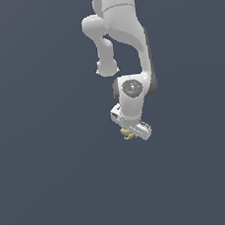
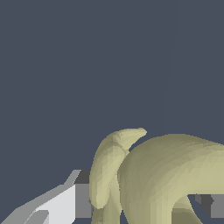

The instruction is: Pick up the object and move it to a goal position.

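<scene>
Claw (image 1: 129,134) state first: in the wrist view the pale yellow-tan object (image 2: 170,175) fills the space between the two fingers (image 2: 65,203), a grey pad showing on either side of it, so it looks closed on the lump, though actual pad contact is hidden behind the curled lobes. From the exterior view the object (image 1: 127,133) peeks out as a small knobbly curl just under the white hand at the arm's end, against a flat dark background; whether it is lifted off the surface or resting on it cannot be told, since no shadow or edge shows. No goal marker is visible in either view. My judgement is that the step in hand is the carry. To do it well, keep the squeeze constant, travel smoothly without sudden wrist rotation, and avoid tilting the hand, because an irregular curled shape gripped on uneven lobes can pivot or slip out sideways.
</scene>
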